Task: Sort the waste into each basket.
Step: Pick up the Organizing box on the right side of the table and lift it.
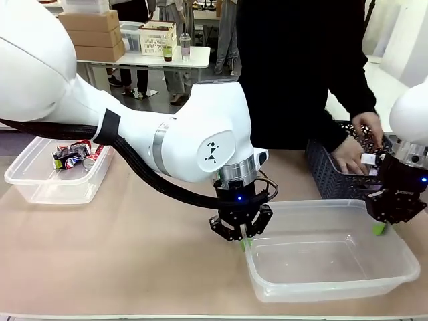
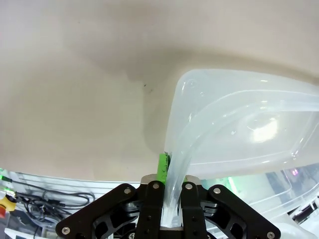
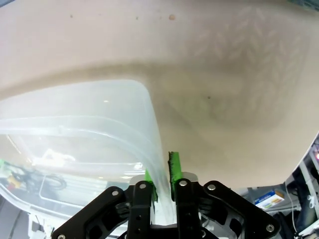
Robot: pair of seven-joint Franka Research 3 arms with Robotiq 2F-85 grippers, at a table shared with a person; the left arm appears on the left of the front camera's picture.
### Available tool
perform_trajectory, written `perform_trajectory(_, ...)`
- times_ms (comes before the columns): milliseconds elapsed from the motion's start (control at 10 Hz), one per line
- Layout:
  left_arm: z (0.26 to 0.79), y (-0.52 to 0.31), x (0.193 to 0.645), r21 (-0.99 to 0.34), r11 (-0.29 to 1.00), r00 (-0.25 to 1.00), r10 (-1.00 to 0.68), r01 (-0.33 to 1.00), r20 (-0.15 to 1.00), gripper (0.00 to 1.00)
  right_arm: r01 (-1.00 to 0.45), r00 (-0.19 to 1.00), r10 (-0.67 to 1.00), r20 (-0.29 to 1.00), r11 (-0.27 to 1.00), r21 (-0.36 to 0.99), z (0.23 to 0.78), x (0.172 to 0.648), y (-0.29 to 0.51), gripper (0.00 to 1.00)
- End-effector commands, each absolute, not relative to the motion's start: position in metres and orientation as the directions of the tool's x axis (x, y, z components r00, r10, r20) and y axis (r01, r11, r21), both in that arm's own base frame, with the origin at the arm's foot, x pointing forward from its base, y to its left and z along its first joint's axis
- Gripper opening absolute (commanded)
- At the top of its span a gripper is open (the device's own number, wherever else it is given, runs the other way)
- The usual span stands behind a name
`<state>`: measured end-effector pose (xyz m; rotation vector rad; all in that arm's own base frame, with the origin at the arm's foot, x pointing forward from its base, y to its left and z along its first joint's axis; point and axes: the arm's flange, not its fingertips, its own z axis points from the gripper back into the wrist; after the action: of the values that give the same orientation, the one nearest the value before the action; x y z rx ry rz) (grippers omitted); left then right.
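Beige table (image 1: 134, 254) ahead: my left gripper (image 1: 242, 235) and right gripper (image 1: 382, 224) grip opposite ends of the big tub (image 1: 334, 289); cans (image 1: 72, 155) lie in the small tub (image 1: 40, 190). Left wrist: fingers (image 2: 162, 167) pinched on its rim. Right wrist: fingers (image 3: 174, 167) clamped on its wall.

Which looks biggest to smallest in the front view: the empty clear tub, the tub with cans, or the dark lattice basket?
1. Empty clear tub, also nearest the camera.
2. Tub with cans.
3. Dark lattice basket, partly hidden, so unsure.
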<state>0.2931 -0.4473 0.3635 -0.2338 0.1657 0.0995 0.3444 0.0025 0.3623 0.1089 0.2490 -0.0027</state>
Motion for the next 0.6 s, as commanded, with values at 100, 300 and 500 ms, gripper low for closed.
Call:
perform_trajectory(100, 0.363, -0.439, 0.293, -0.222, 0.969, 0.983, 0.073, -0.110, -0.165, 0.00, 0.033, 0.975, -0.017, -0.222, 0.997, 0.069, 0.357, 0.330, 0.001, 0.00)
perform_trajectory(300, 0.372, -0.429, 0.290, -0.226, 0.967, 0.985, 0.080, -0.114, -0.152, 0.00, 0.045, 0.974, -0.034, -0.223, 0.998, 0.047, 0.373, 0.330, 0.010, 0.00)
perform_trajectory(500, 0.406, -0.388, 0.285, -0.232, 0.966, 0.988, 0.083, -0.113, -0.133, 0.00, 0.040, 0.965, -0.030, -0.259, 0.999, 0.032, 0.418, 0.323, 0.035, 0.00)
